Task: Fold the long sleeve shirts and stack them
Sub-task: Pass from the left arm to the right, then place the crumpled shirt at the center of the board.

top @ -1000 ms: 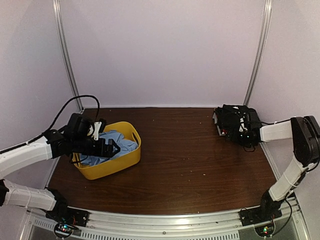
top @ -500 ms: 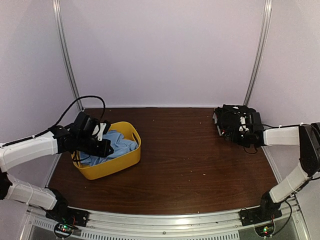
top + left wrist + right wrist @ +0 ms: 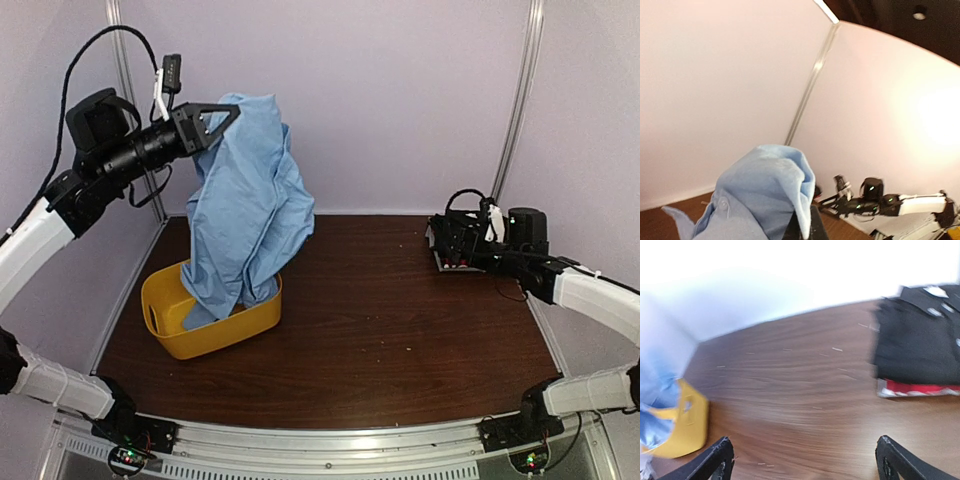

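Left tool (image 3: 226,113) has hoisted the blue shirt (image 3: 245,200) above the basket (image 3: 166,301).

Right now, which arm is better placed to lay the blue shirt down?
Left. The left pincer grips the blue shirt above the yellow basket; the right pincer sits open far off.
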You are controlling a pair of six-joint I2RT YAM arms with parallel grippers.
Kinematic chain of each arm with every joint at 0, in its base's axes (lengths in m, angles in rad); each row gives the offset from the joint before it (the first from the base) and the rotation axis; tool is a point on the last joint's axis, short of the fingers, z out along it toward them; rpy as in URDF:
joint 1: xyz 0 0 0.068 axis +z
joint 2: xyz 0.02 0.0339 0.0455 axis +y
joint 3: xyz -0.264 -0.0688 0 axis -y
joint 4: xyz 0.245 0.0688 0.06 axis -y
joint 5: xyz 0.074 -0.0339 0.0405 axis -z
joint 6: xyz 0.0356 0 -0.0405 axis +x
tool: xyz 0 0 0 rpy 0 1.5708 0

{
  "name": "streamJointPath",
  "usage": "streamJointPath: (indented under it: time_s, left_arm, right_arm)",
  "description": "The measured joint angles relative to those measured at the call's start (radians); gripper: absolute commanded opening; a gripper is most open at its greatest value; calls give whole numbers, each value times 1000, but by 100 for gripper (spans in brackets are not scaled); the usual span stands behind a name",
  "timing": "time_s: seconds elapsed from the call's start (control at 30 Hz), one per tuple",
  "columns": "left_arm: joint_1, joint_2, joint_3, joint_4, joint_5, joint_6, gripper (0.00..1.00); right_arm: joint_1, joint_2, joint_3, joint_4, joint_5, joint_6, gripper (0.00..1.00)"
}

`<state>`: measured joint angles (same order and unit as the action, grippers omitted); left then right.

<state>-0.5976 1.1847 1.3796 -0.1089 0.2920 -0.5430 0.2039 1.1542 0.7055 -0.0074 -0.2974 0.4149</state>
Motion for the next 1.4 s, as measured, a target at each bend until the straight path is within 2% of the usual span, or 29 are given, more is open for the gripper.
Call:
streamJointPath:
  time_s: [0.1,0.23,0.4,0.53,0.6,0.63,0.67,0.7,0.73,0.77,0.93,1.1,1.17,1.2,1.27,1.4]
  left_arm:
    - [-37,113,151,132,107,-53,0]
    - [-133,315,339,229,216,-96,0]
    - [-201,506,434,236,295,-129,0]
    - [-217,603,452,235,341,-156,0]
    - [-222,632,452,235,364,-171,0]
    - [-223,640,452,235,373,-177,0]
    - [-224,643,452,235,383,-183,0]
    - [-224,643,451,235,387,-185,0]
    - [-224,643,451,235,389,-185,0]
    - [-224,642,451,236,390,-183,0]
    - [-219,639,425,236,379,-158,0]
    - [-194,637,349,232,360,-146,1]
    - [-178,637,319,219,352,-143,11]
    - [-171,637,305,211,348,-139,23]
    - [-163,637,285,192,343,-125,37]
    - [-160,637,283,146,325,-87,55]
  right_arm:
    - [92,-70,-1,59,-80,6,100]
    - [218,-132,3,175,-194,10,100]
    - [319,-136,8,282,-285,7,100]
    - [366,-107,10,344,-308,5,98]
    - [385,-57,22,368,-316,1,85]
    - [391,-34,29,374,-318,-2,73]
    - [397,-5,39,380,-322,-6,58]
    - [401,21,50,380,-324,-13,40]
    - [404,38,61,374,-322,-23,16]
    - [407,52,72,362,-311,-31,0]
    - [405,42,124,227,-140,-68,0]
    - [383,-85,127,16,156,-71,0]
    - [374,-147,128,-59,266,-71,0]
    - [372,-177,130,-91,313,-72,0]
    - [372,-217,144,-148,387,-72,0]
    - [361,-259,185,-271,502,-76,0]
